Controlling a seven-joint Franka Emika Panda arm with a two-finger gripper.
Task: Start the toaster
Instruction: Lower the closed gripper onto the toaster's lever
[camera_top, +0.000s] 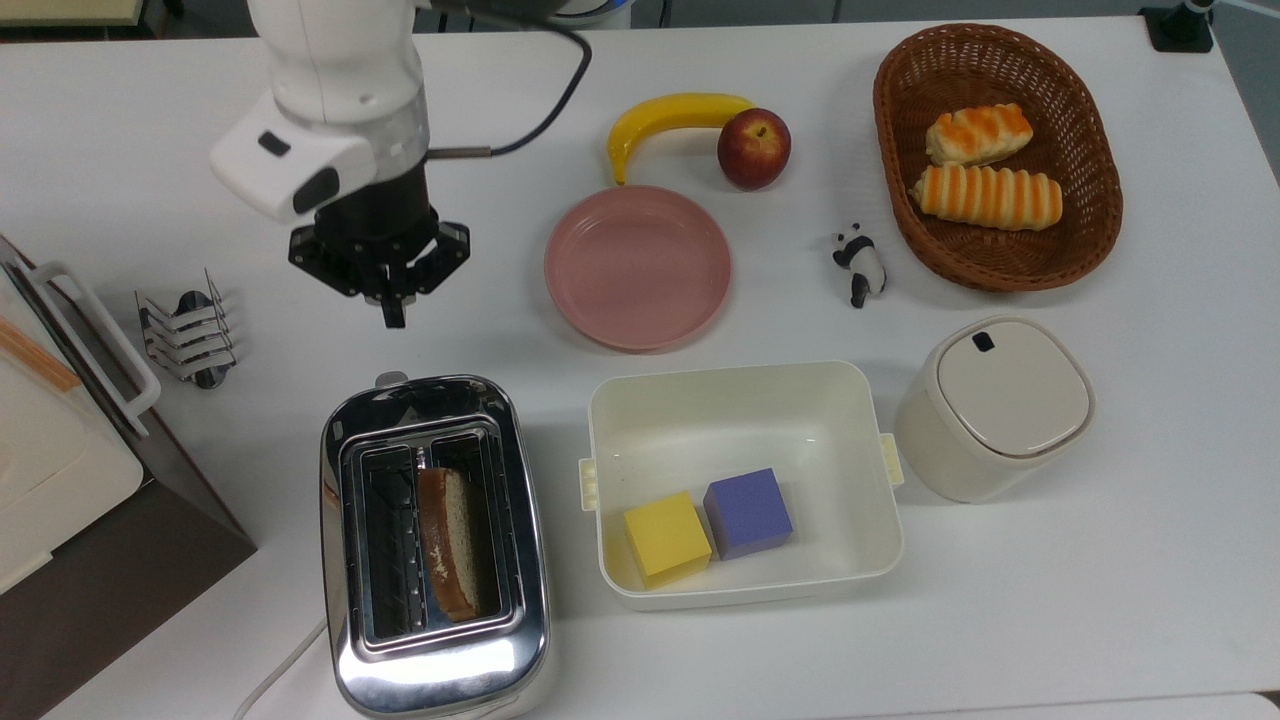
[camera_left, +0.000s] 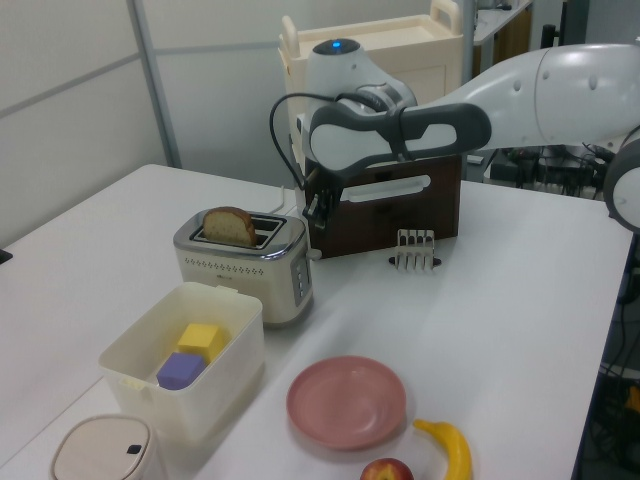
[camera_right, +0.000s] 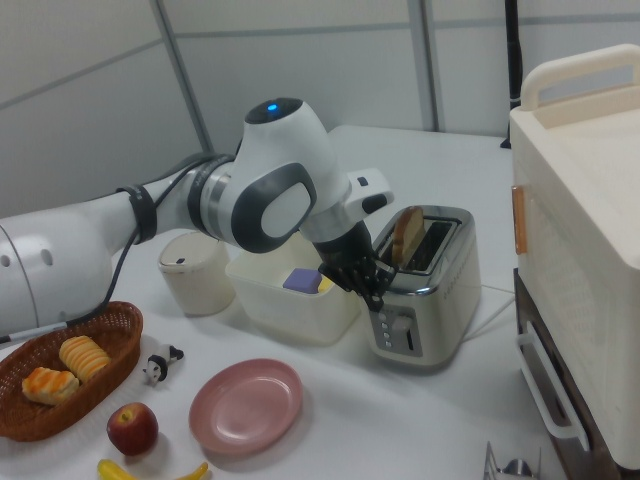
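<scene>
Chrome toaster (camera_top: 433, 545) sits at 6 o'clock from the gripper (camera_top: 392, 312) in the top view, its fingers pinched together, empty. Right view shows its control panel (camera_right: 400, 333) just beneath the fingertips.

On the white worktop (camera_top: 1100, 600), a round pink plate (camera_top: 637, 266) lies just below a yellow banana (camera_top: 670, 118) and a red apple (camera_top: 753, 148) that touch each other. An oval brown wicker basket (camera_top: 1090, 230) holds two striped bread rolls (camera_top: 985, 195). A small panda figurine (camera_top: 858, 264) stands between plate and basket. An open cream plastic box (camera_top: 740, 400) contains a yellow cube (camera_top: 666, 539) beside a purple cube (camera_top: 748, 512). A cream lidded canister (camera_top: 995, 405) stands to the top view's right of it, and a small wire toast rack (camera_top: 188, 330) stands by a brown-and-cream box appliance (camera_top: 70, 500).
</scene>
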